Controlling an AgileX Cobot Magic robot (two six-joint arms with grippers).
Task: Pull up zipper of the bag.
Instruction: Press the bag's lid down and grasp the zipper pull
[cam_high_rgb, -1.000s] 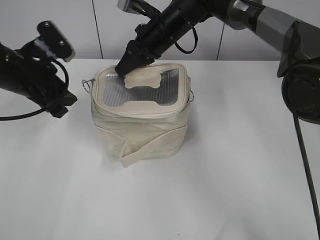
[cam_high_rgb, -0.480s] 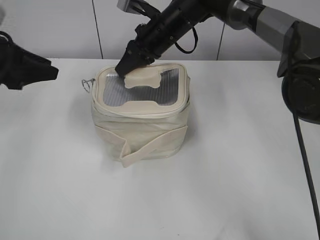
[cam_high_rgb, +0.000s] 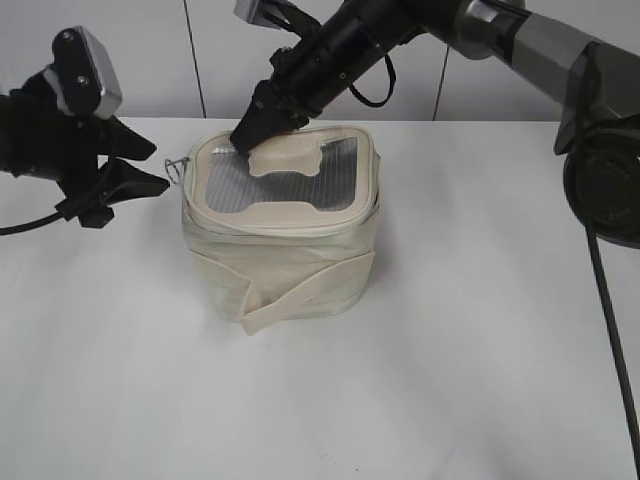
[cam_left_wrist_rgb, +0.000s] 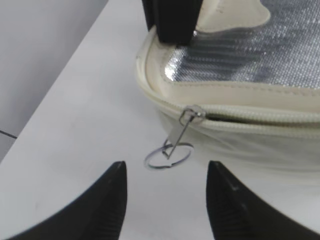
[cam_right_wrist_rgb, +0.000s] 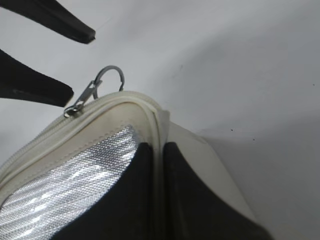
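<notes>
The cream boxy bag (cam_high_rgb: 285, 255) stands mid-table with its grey ribbed lid up. The zipper (cam_left_wrist_rgb: 192, 116) runs along the lid rim; its silver slider sits at the lid's left corner, with the ring pull (cam_left_wrist_rgb: 168, 154) hanging down. The slider also shows in the right wrist view (cam_right_wrist_rgb: 80, 102) and the ring in the exterior view (cam_high_rgb: 175, 167). My left gripper (cam_high_rgb: 150, 170) (cam_left_wrist_rgb: 165, 192) is open, its fingertips just short of the ring and either side of it. My right gripper (cam_high_rgb: 250, 130) (cam_right_wrist_rgb: 161, 165) is shut on the bag's lid rim at the back left corner.
The white table (cam_high_rgb: 450, 350) stretches around the bag. A grey panelled wall (cam_high_rgb: 190, 60) stands behind. The cream fabric strap (cam_high_rgb: 300, 295) wraps the bag's front.
My left arm swung away left and then came back, now with open fingers pointing at the ring pull. The right gripper and the bag have not moved.
</notes>
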